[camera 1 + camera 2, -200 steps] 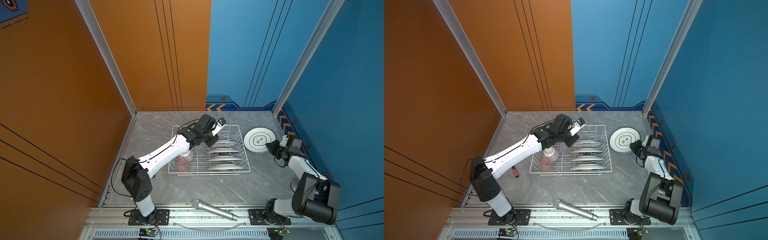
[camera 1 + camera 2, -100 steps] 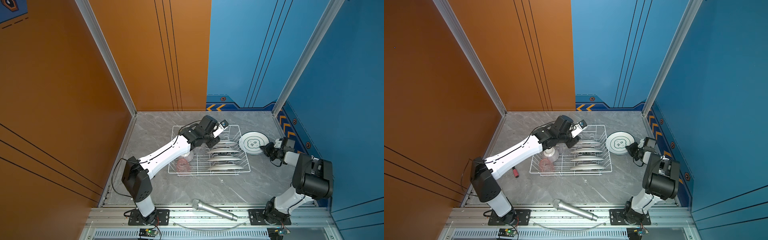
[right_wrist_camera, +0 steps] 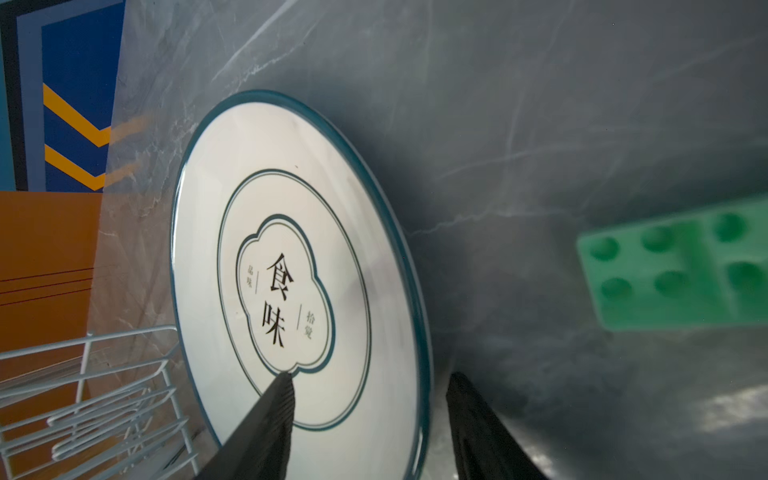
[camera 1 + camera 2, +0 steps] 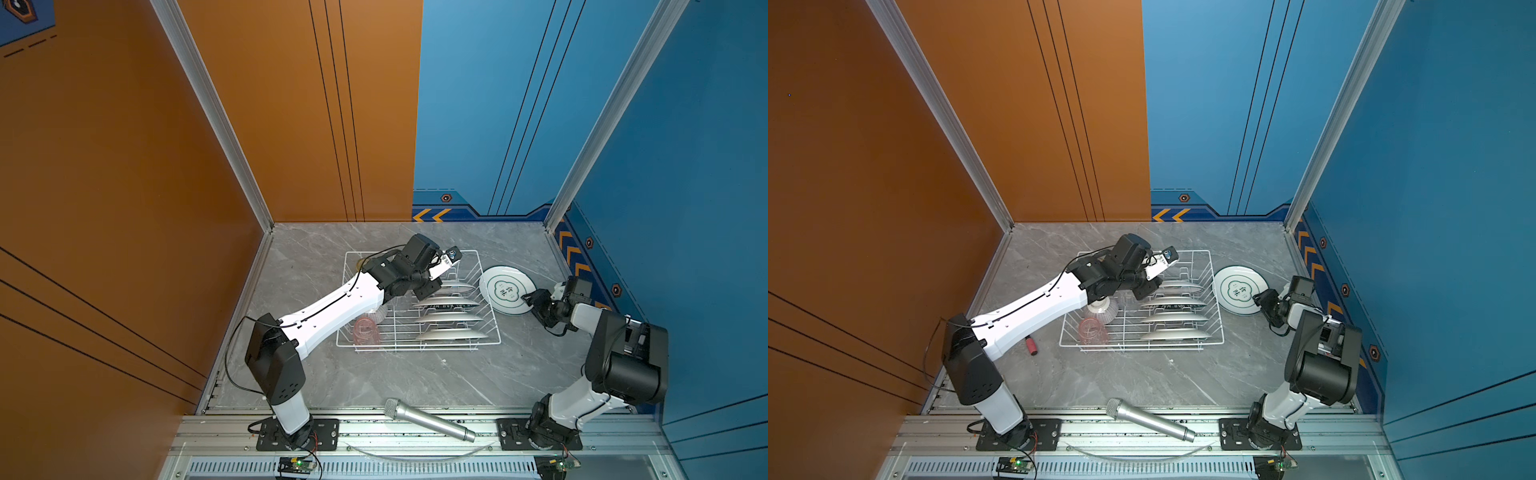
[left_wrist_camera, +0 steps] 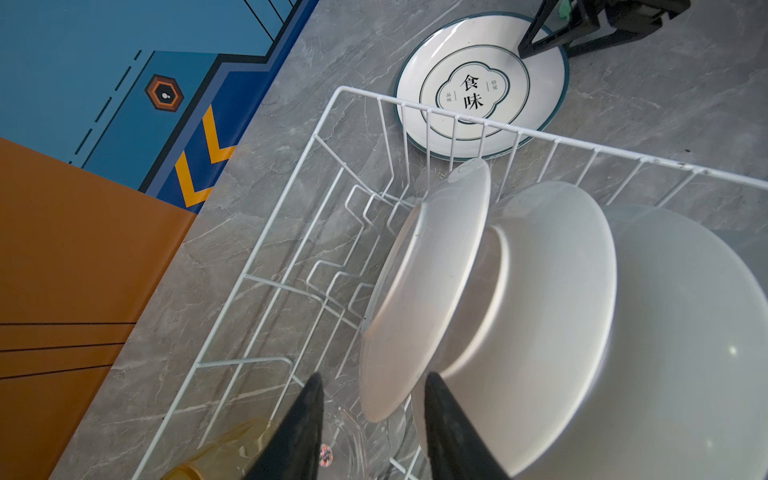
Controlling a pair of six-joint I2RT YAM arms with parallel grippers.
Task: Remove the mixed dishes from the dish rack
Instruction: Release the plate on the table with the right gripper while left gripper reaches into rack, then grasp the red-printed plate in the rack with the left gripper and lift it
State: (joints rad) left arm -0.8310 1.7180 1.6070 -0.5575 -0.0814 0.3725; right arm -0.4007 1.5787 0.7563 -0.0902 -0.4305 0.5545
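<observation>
The white wire dish rack (image 4: 415,344) (image 4: 1142,345) holds several white plates on edge (image 4: 451,318) (image 5: 552,316). A pink tumbler (image 4: 368,330), a striped bowl (image 4: 1102,309) and a yellow tumbler (image 5: 224,453) stand in its left half. My left gripper (image 4: 428,289) (image 5: 376,386) is open at the farthest plate (image 5: 419,291), whose rim sits between the jaws untouched. A clear tumbler (image 5: 361,440) lies below them. A black-lettered plate (image 4: 507,290) (image 3: 291,266) lies on the table right of the rack. My right gripper (image 4: 532,303) (image 3: 370,378) is open astride its near rim.
A silver microphone (image 4: 428,419) lies at the table's front edge. A red-handled tool (image 4: 1030,345) rests left of the rack under the left arm. A green studded block (image 3: 673,270) sits near the right gripper. Walls close in on three sides.
The right gripper lowered the lettered plate, then opened and let it go on the table. The left gripper opened slightly beside the far plate.
</observation>
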